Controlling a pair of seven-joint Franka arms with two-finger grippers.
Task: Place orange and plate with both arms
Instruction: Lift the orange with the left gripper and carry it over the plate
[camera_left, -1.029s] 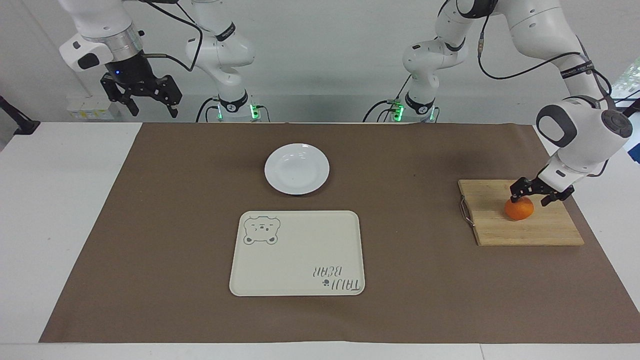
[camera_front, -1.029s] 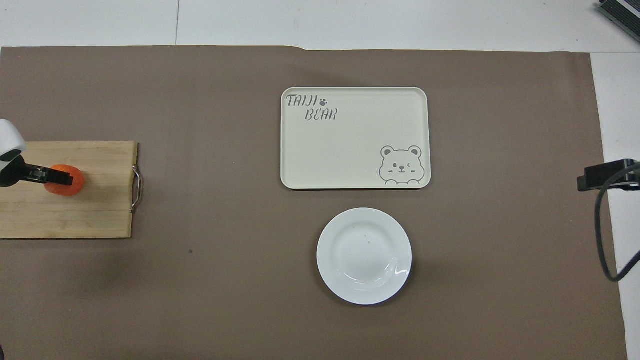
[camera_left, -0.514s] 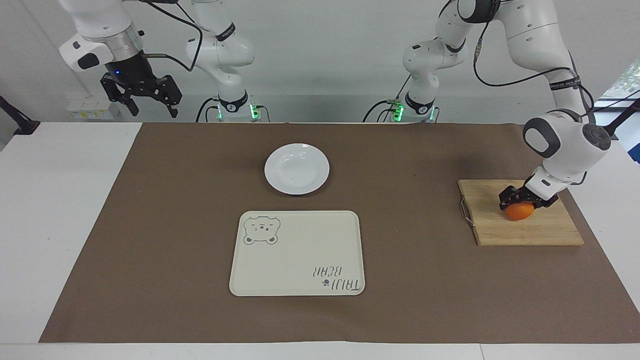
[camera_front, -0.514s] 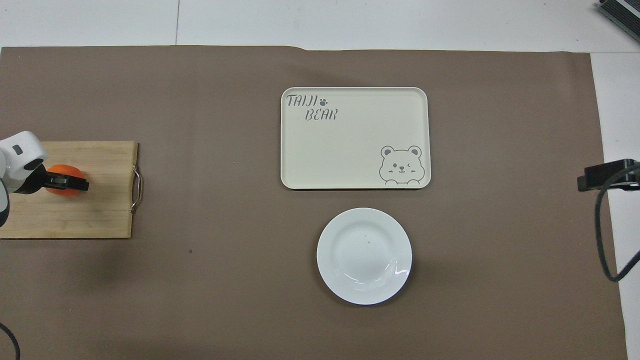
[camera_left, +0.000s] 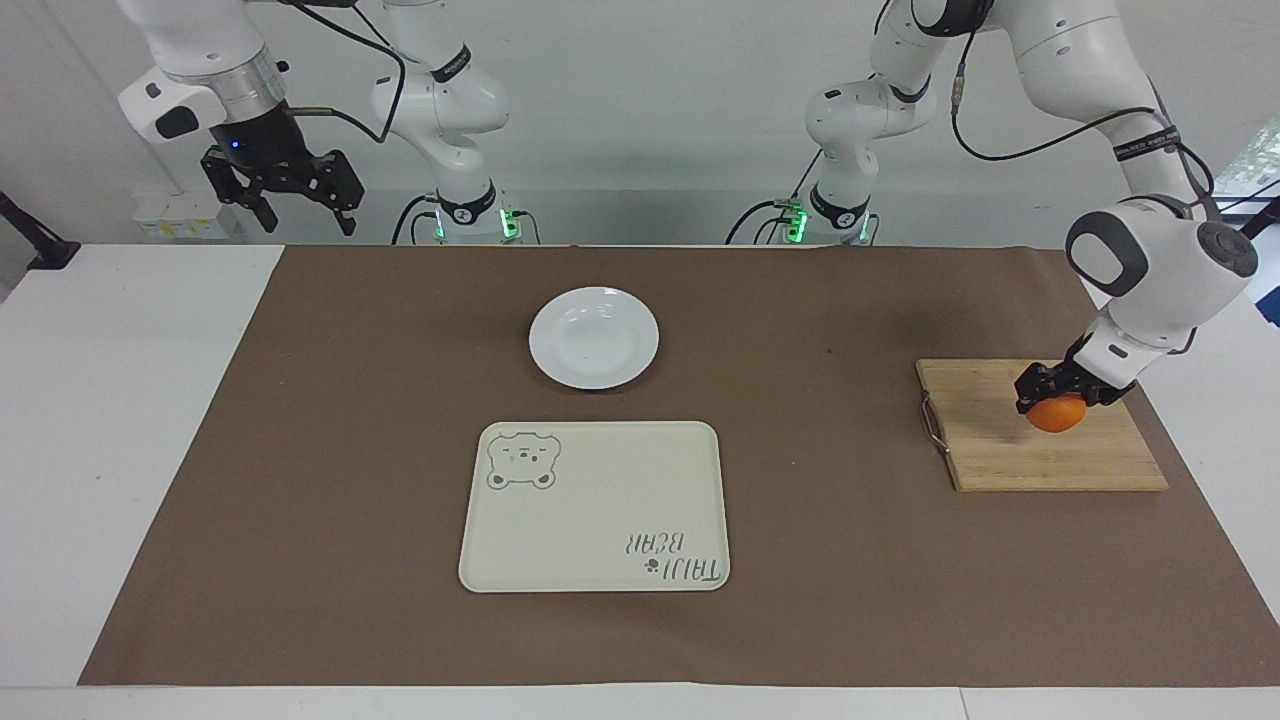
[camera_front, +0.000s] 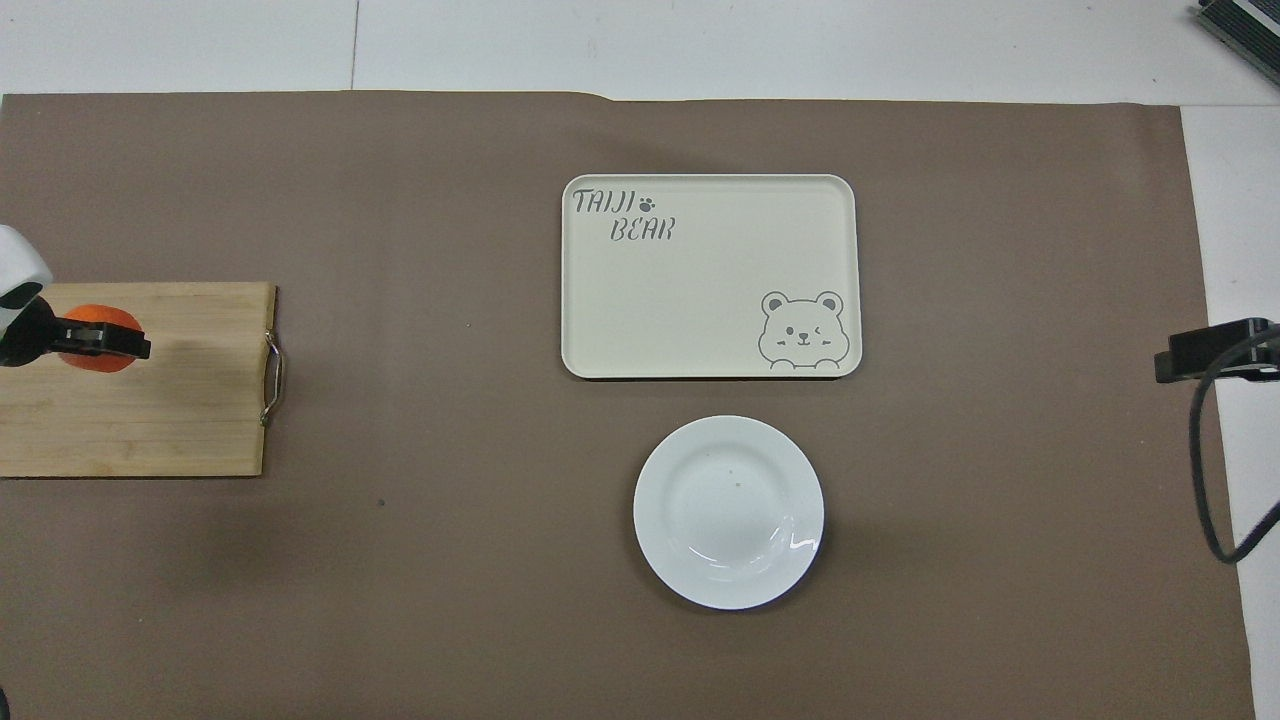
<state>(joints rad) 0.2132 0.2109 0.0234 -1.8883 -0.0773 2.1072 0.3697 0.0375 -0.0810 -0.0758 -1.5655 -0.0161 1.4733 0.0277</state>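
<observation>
Left hand clamped on orange, at the board on the left arm's end, seemingly just lifted. Right hand fingers apart, waiting up over the surface edge at its own end. Orange grasped only; carry and both placements left. Plate empty, untouched, nearer the robots than tray; tray empty too.

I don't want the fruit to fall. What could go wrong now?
The left tool pinches only the top of the round, smooth orange over the wooden cutting board, so it might slip out and roll. The white plate sits a long carry away, which gives the orange more chances to drop.
</observation>
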